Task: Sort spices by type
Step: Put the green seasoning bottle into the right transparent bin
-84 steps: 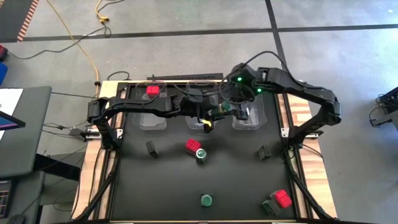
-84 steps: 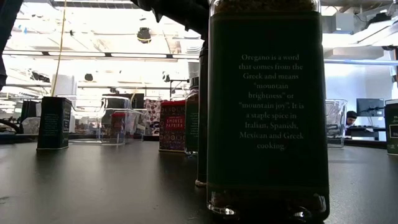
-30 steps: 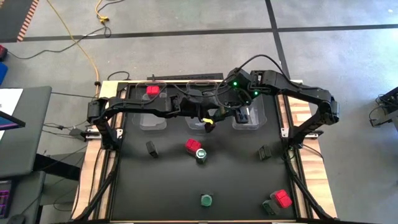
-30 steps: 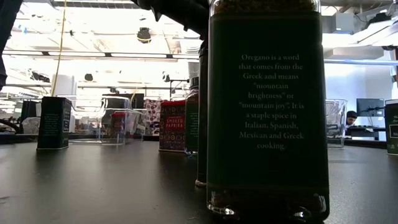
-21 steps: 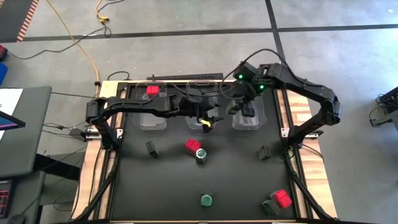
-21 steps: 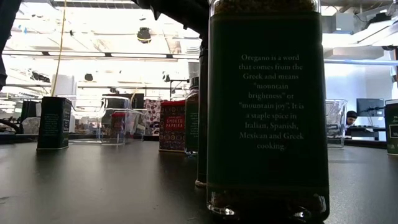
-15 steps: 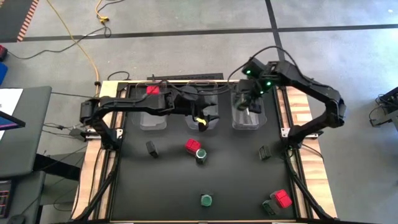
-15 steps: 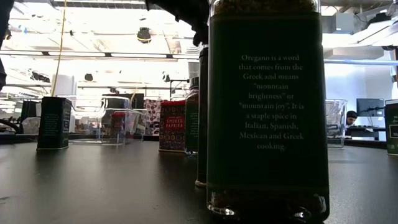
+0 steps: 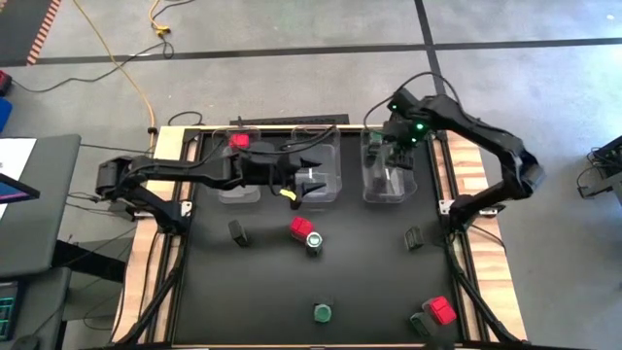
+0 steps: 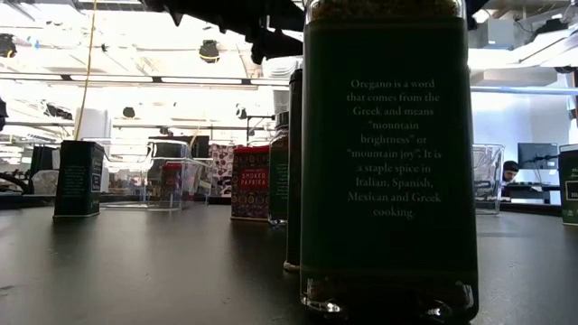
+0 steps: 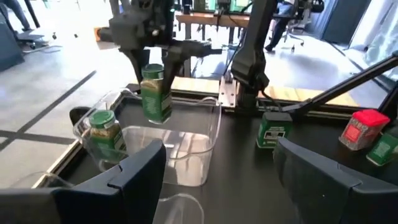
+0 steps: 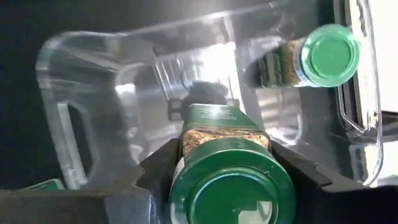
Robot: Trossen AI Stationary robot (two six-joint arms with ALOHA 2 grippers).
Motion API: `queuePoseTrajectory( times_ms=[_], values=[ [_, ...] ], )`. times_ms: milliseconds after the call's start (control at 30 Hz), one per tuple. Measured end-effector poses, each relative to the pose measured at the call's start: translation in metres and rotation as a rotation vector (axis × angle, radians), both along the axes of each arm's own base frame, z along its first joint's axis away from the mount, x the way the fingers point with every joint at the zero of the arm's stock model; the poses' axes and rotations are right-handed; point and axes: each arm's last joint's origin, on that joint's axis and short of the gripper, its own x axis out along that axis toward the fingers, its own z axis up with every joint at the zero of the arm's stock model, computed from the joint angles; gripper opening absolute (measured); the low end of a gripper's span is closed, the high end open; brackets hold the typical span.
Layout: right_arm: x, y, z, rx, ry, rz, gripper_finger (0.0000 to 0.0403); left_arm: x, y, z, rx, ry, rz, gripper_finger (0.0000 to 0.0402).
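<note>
The black tabletop carries three clear bins along its far edge. The right bin sits under the right arm, the middle bin under the left arm's reach, and the left bin holds one red-topped container.

The right hand hangs over the right bin, clenched on a green-lidded jar, which hangs upright above the bin's open mouth in the left wrist view. A second green-lidded jar already stands inside that bin, near a corner.

The left hand hovers at the near rim of the middle bin with its fingers spread and nothing between them.

Loose spices stand on the tabletop: a red-topped container touching a green-lidded jar near the middle, a dark rectangular tin to their left, another dark tin toward the right edge, a lone green-lidded jar near the front, and a red-topped container at the front right beside what looks like a green container, though its kind is hard to make out from above.
</note>
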Motion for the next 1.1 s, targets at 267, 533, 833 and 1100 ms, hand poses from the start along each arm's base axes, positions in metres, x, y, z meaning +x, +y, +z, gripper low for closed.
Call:
queuePoseTrajectory(
  times_ms=[267, 533, 833, 1100],
  values=[
    [0.019, -0.023, -0.032, -0.028, 0.103, 0.045, 0.0223, -0.007, -0.001, 0.000, 0.009, 0.031, -0.003, 0.0286],
    [0.015, -0.045, -0.045, -0.040, 0.119, 0.071, 0.0223, -0.011, -0.002, -0.002, 0.010, 0.076, -0.005, 0.0286],
    [0.001, -0.065, -0.052, -0.044, 0.118, 0.024, 0.0223, -0.012, 0.004, -0.003, 0.019, 0.084, 0.010, 0.0286],
    [0.002, -0.068, -0.055, -0.042, 0.110, 0.007, 0.0223, -0.012, 0.008, -0.002, 0.017, 0.067, 0.022, 0.0286]
  ],
)
